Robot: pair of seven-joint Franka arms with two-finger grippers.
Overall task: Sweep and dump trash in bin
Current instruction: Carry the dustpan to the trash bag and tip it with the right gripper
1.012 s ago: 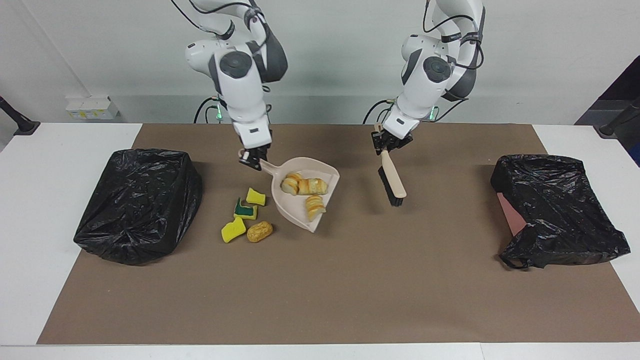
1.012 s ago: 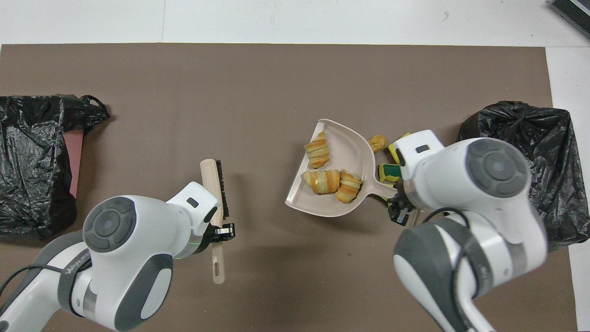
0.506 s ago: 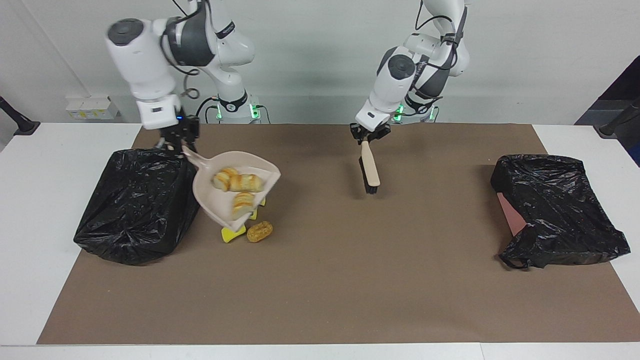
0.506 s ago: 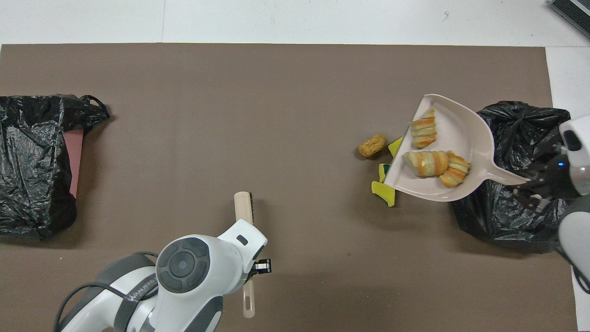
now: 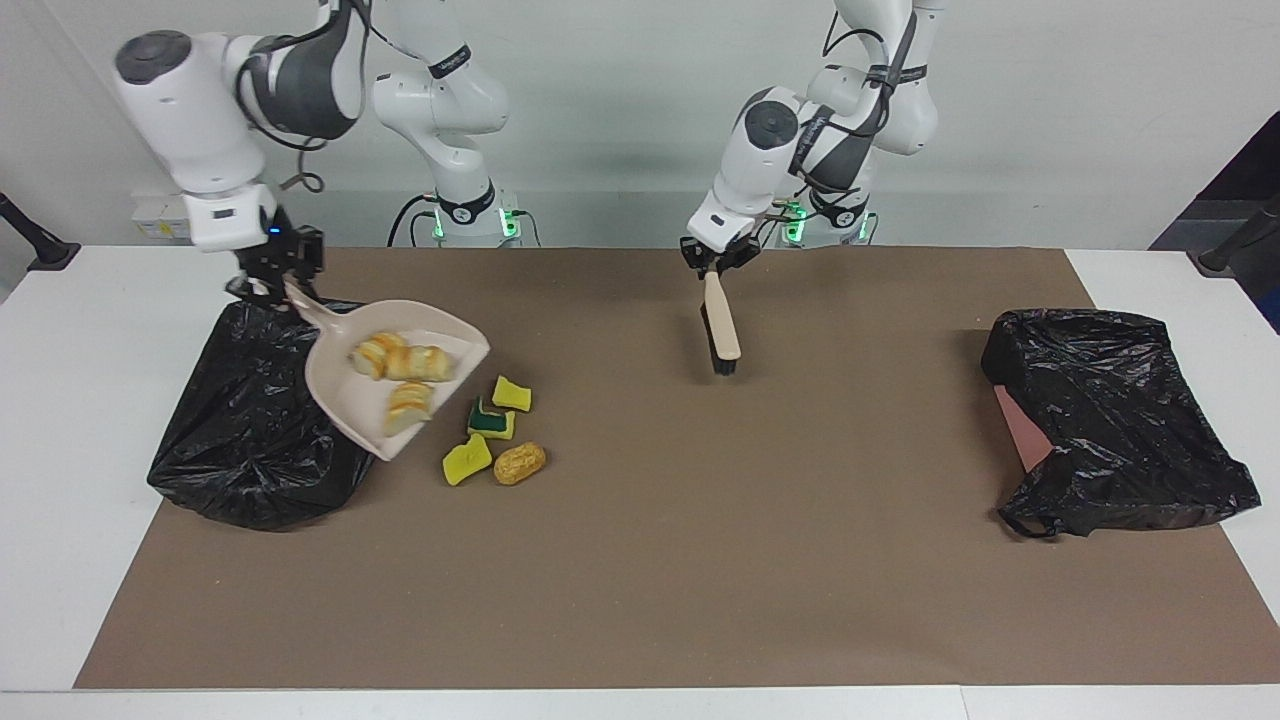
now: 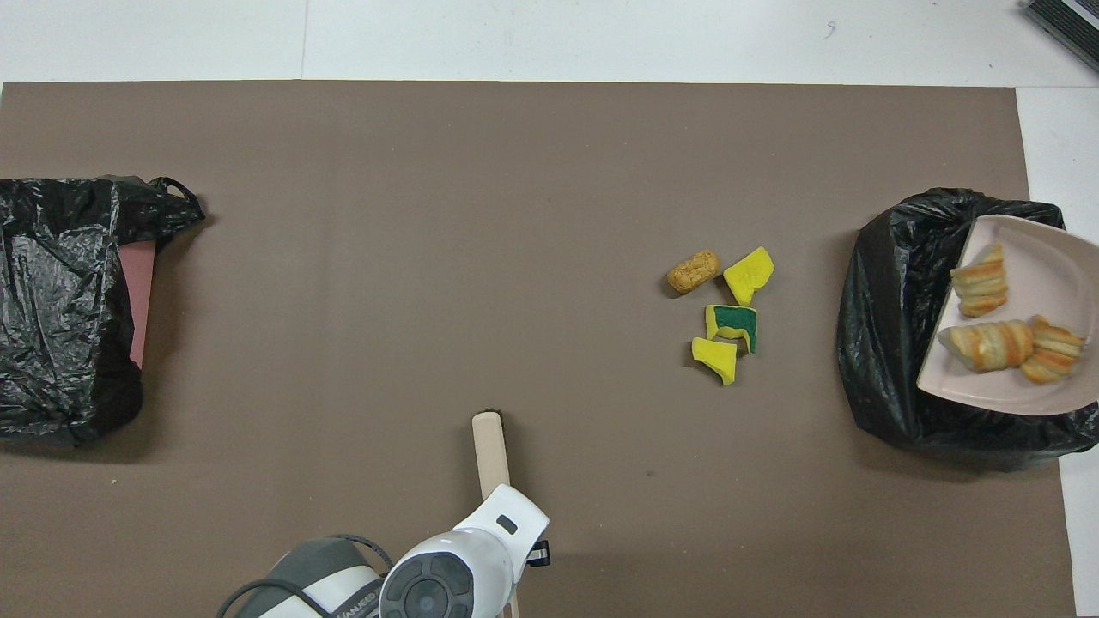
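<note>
My right gripper (image 5: 283,283) is shut on the handle of the beige dustpan (image 5: 345,390), which hangs tilted over the black bin (image 5: 250,430) at the right arm's end. Three golden pastries (image 5: 400,362) lie in the pan (image 6: 1030,382), over the bin (image 6: 889,343). On the mat beside the bin lie more trash: two yellow sponge pieces (image 5: 512,393) (image 5: 467,458), a yellow-green one (image 5: 492,420) and a brown roll (image 5: 519,463). My left gripper (image 5: 712,262) is shut on the beige brush (image 5: 722,335), held bristles down over the mat's middle near the robots.
A second black-bagged bin (image 5: 1110,420), with a pink side showing, stands at the left arm's end of the table (image 6: 60,309). A brown mat (image 5: 700,560) covers most of the white table.
My right gripper has carried the dustpan with the pastries off the mat's middle and over the bin, uncovering the sponges. My left gripper has drawn the brush back toward the robots.
</note>
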